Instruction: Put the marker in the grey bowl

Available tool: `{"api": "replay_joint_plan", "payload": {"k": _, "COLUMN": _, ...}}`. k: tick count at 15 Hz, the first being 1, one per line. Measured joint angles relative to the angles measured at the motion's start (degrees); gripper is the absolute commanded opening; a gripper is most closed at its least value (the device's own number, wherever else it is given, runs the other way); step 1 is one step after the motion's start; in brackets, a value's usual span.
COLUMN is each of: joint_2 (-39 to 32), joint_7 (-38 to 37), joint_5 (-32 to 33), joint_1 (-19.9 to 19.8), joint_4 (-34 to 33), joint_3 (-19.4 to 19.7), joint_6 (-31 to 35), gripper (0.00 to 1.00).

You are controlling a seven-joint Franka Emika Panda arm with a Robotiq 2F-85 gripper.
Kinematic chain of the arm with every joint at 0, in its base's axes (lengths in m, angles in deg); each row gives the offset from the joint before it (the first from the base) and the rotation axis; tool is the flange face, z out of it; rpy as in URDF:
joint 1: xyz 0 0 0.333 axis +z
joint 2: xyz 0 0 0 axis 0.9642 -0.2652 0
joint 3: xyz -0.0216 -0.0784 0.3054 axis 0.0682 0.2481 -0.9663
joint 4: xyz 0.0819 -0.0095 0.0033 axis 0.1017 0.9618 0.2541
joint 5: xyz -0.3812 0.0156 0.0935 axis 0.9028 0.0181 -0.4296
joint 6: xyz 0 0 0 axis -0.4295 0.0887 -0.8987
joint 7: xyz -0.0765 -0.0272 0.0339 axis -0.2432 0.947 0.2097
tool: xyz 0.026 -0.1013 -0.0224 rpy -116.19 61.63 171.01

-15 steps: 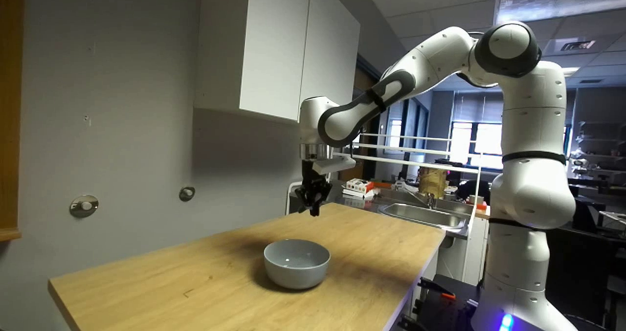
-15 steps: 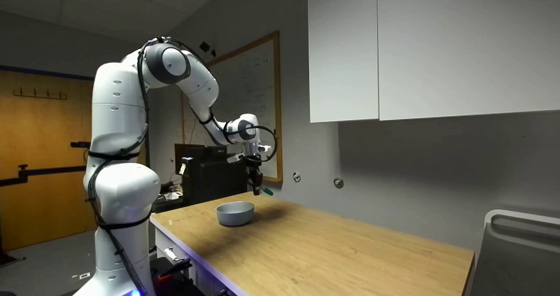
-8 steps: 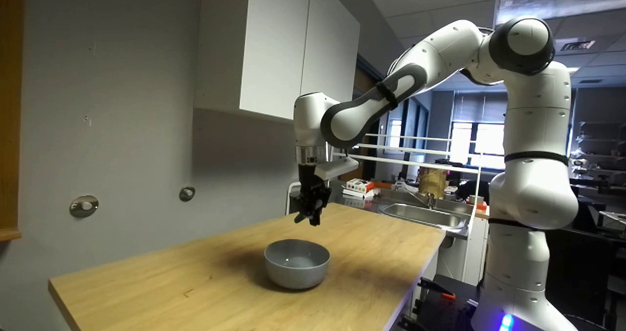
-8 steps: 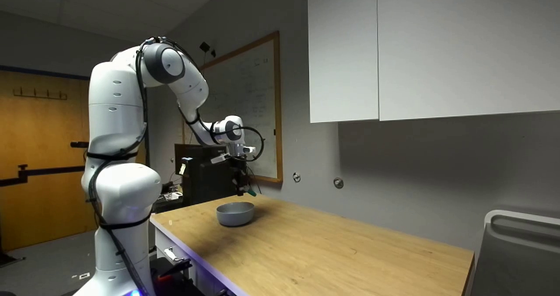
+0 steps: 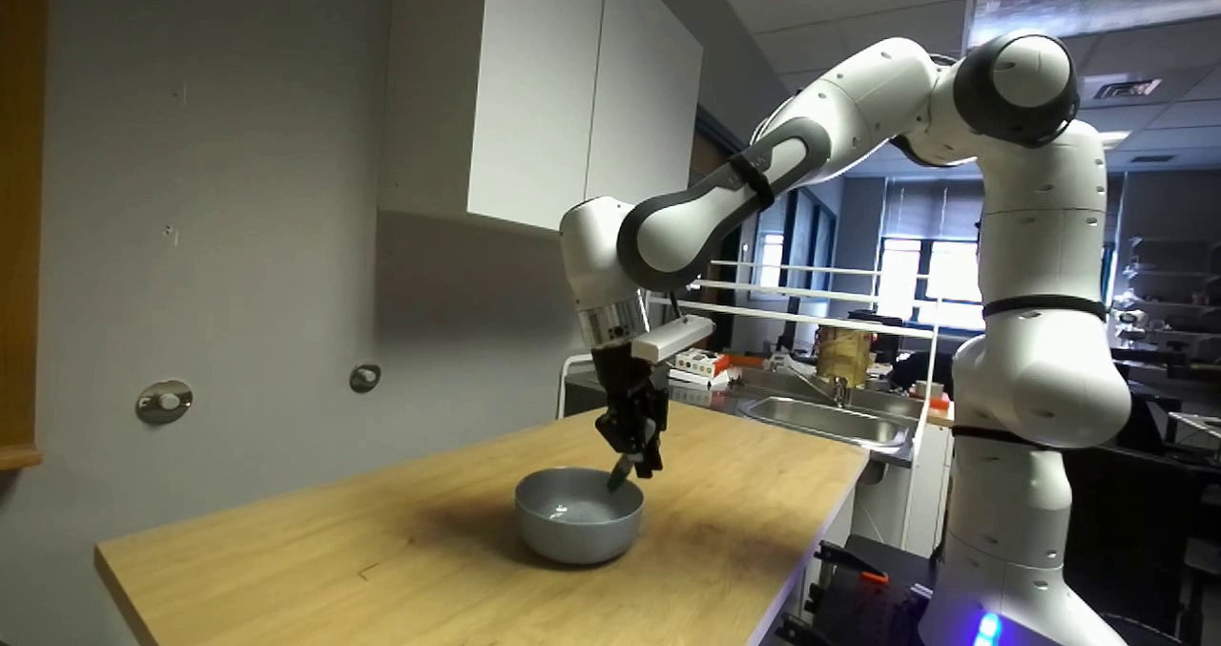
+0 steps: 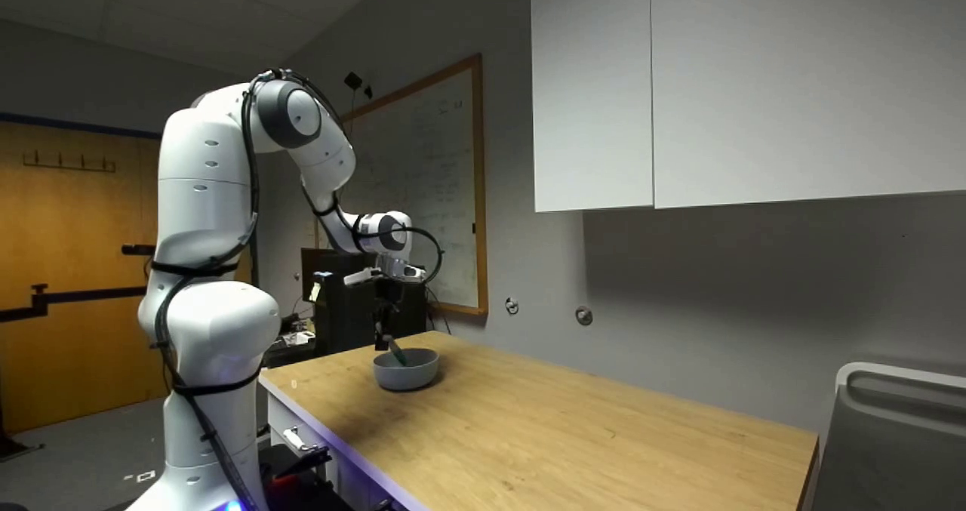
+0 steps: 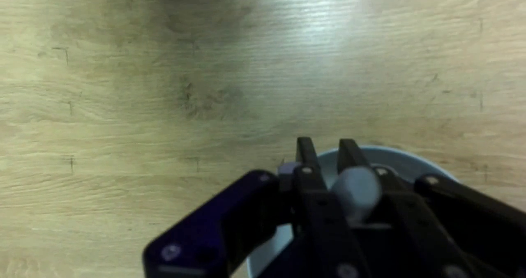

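Observation:
The marker (image 5: 620, 474) is a short stick with a dark green lower end, tilted downward over the bowl. It also shows in an exterior view (image 6: 396, 351), and in the wrist view its pale rounded end (image 7: 356, 189) sits between the fingers. My gripper (image 5: 641, 460) is opening around the marker, with a gap between the fingertips (image 7: 326, 144) in the wrist view. The grey bowl (image 5: 577, 539) stands upright on the table, also seen in an exterior view (image 6: 404, 379). The gripper is at the bowl's edge, and the marker's green end is at or just inside the rim.
The wooden table (image 5: 382, 551) carries the bowl. A wall cabinet (image 5: 534, 102) hangs above the back of the table. A metal sink (image 5: 830, 422) and a white rack (image 5: 811, 322) stand beyond the table's far end. A grey board (image 6: 890, 435) stands beside the table.
The gripper has come down toward the bowl and tilted. The marker, held throughout, has swung to point down, its green end now at the bowl's rim. The bowl has not moved.

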Motion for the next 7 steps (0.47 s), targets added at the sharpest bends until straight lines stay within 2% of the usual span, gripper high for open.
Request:
{"api": "replay_joint_plan", "payload": {"k": 1, "joint_2": -0.2, "joint_7": 1.1, "joint_5": -0.6, "joint_1": 0.0, "joint_4": 0.0, "joint_3": 0.0, "joint_6": -1.2, "gripper": 0.37}}
{"api": "replay_joint_plan", "payload": {"k": 3, "joint_2": -0.4, "joint_7": 2.3, "joint_5": -1.1, "joint_1": 0.0, "joint_4": -0.2, "joint_3": 0.0, "joint_6": -3.1, "gripper": 0.53}}
{"api": "replay_joint_plan", "payload": {"k": 7, "joint_2": -0.5, "joint_7": 2.7, "joint_5": -1.2, "joint_1": 0.0, "joint_4": -0.6, "joint_3": 0.0, "joint_6": -3.9, "gripper": 0.54}}
